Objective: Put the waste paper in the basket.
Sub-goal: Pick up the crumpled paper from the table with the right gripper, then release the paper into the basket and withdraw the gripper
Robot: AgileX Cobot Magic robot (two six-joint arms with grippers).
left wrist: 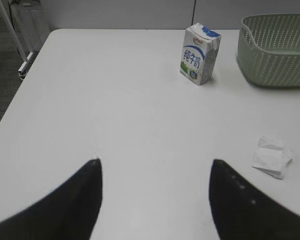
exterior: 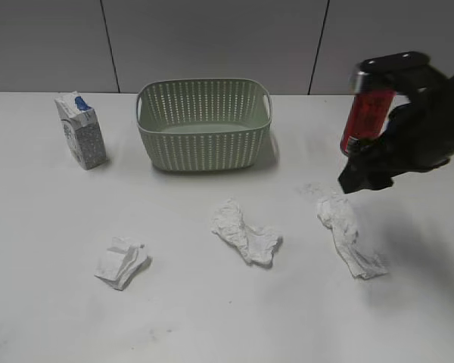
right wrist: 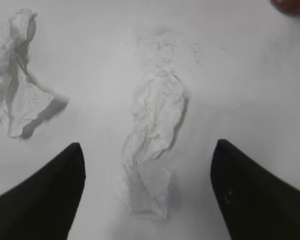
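Beside the red can (exterior: pixel 367 119), the right hand (right wrist: pixel 147 152) hangs unclenched over the twisted paper wad (right wrist: pixel 154 135) — carton (exterior: pixel 81 130) left of the basket (exterior: pixel 204 147).

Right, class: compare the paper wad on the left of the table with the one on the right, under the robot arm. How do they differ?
The left wad is compact and squarish, with flat folded faces; the right wad is long, twisted and stretched out. The left wad lies alone, with no gripper over it; the right wad sits centred between the open right gripper. Both are crumpled white paper, lying on the table outside the basket.
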